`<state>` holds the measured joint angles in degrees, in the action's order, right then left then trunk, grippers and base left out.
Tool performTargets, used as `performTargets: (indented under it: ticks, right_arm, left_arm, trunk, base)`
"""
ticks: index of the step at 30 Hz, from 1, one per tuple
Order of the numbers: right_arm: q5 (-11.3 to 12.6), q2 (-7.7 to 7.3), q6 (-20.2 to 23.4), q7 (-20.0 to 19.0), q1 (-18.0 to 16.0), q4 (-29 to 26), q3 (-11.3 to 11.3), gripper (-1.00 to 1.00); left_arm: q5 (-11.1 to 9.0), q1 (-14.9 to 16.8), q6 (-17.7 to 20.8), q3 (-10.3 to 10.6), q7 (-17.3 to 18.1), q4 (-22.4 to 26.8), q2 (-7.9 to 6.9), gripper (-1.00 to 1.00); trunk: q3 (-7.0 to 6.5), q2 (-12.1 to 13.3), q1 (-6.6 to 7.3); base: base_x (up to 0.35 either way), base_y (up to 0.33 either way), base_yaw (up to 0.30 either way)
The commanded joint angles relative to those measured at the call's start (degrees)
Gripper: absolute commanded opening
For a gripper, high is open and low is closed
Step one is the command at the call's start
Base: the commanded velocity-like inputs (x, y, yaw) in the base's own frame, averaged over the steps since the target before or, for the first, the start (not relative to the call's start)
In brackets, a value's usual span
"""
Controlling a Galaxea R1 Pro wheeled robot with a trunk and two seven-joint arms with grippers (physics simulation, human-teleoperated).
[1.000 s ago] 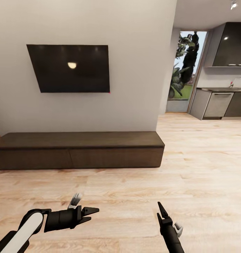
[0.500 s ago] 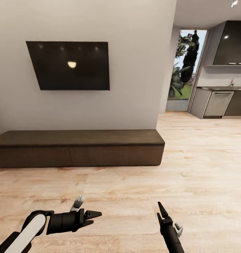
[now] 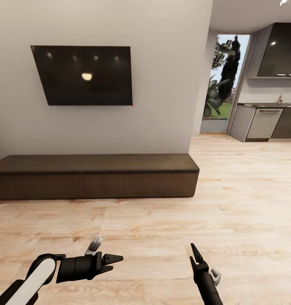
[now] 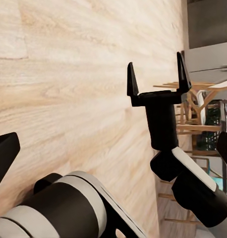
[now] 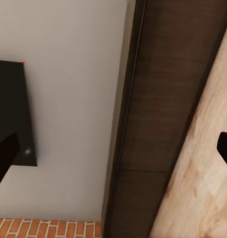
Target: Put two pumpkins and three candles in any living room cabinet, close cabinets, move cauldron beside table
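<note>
The long, low dark-brown cabinet (image 3: 94,177) stands against the grey wall ahead, its drawer fronts flush and shut. The right wrist view looks along its front (image 5: 163,124). My left gripper (image 3: 113,262) hovers low over the wood floor at the near left, open and holding nothing. My right gripper (image 3: 194,255) hangs at the near right, pointing toward the cabinet. The left wrist view shows the right gripper (image 4: 156,78) with its two fingers spread and nothing between them. The pumpkins, candles and cauldron are out of view.
A black TV (image 3: 84,75) hangs on the wall above the cabinet. Light wood floor (image 3: 162,220) stretches between me and the cabinet. To the right an opening leads to a kitchen with grey units (image 3: 264,123) and a glass door (image 3: 223,82). Wooden chairs (image 4: 193,106) stand far off.
The whole picture has shifted slightly, so the camera moved: cabinet and TV sit a little higher in frame. My left gripper has edged slightly to the right. Both grippers stay open.
</note>
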<state>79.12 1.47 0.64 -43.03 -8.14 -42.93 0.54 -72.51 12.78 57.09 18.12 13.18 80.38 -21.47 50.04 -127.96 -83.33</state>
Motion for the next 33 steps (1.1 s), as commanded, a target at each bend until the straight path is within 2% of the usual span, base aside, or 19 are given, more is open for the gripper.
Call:
performTargets:
  ticks: [1,4,6,9,14,33]
  right_arm:
    - [0.25,0.03,0.07,-0.23,-0.03,0.04,0.06,1.0]
    - [0.46,0.03,0.06,-0.98,-0.03,0.04,0.07,1.0]
    - [0.58,0.03,0.08,-3.58,-0.03,0.1,0.08,1.0]
    - [1.18,0.03,0.11,-5.37,-0.03,0.12,0.14,1.0]
    - [2.37,0.01,0.07,-5.94,-0.03,0.15,0.16,1.0]
    - [2.69,-0.06,0.07,-6.01,-0.03,3.09,0.17,1.0]
  left_arm:
    - [0.44,0.05,0.03,0.04,0.53,-0.01,-0.05,1.0]
    - [0.44,0.05,0.03,0.06,0.53,0.0,0.0,1.0]
    - [0.44,0.05,0.03,0.07,0.53,0.02,0.01,1.0]
    - [0.44,0.05,0.03,0.07,0.53,0.01,0.0,1.0]
    - [0.44,0.05,0.03,0.07,0.53,0.0,0.02,1.0]
    - [0.44,0.05,0.02,-0.04,0.62,-0.05,0.03,1.0]
  trunk:
    - [0.24,-0.44,-0.22]
    - [0.78,-1.64,-0.87]
    - [1.14,-2.44,-1.31]
    - [1.67,-3.65,-1.97]
    - [2.57,-5.65,-3.07]
    - [5.98,-13.27,-7.24]
  base:
    - [0.0,0.0,0.0]
    - [0.0,0.0,0.0]
    - [0.0,0.0,0.0]
    - [0.0,0.0,0.0]
    - [0.0,0.0,0.0]
    - [0.0,0.0,0.0]
